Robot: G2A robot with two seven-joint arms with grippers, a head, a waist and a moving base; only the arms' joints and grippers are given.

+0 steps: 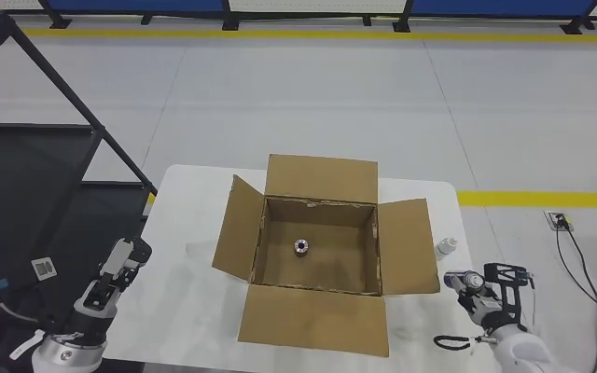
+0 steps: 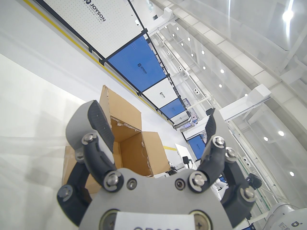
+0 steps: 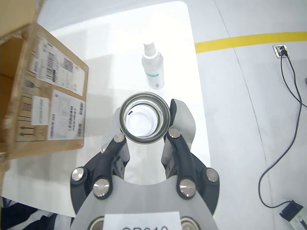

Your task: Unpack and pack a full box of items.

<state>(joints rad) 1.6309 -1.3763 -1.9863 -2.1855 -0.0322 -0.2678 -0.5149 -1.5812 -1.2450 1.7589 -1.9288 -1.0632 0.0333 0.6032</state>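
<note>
While our right claw [image 3: 146, 117] clamps the metal-rimmed spray can by its sides, we risk toppling the spray bottle [image 3: 153, 68] standing just ahead of it if we swing forward. The box [image 3: 48, 92] sits beside that claw, one small round piece [image 1: 300, 245] inside. Our left claw [image 2: 153, 118] hangs wide open, with the box ahead of it.

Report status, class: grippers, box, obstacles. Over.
Left gripper open, empty. Right gripper shut on spray can, outside box. One small round item in box. Spray bottle upright beyond can.
</note>
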